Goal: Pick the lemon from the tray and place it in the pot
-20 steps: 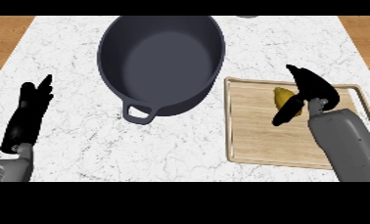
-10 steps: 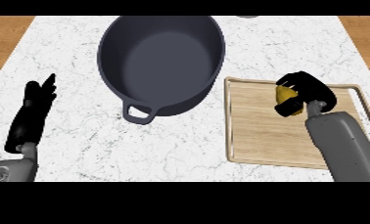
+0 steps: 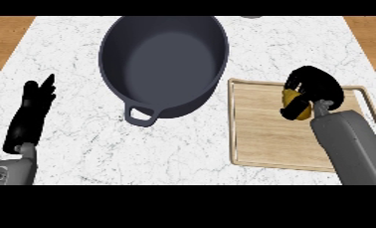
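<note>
Right hand (image 3: 316, 85) is gripping the lemon (image 3: 293, 95) over the tray (image 3: 264, 137).
Likely next: lifting it left over the pot (image 3: 165, 62) rim. Left hand (image 3: 33, 112) is resting open.

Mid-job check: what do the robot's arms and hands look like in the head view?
The left forearm and right forearm are smooth, rounded grey tubes. The left hand and right hand are black, with slim fingers and a thumb. No cables or markings show.
</note>
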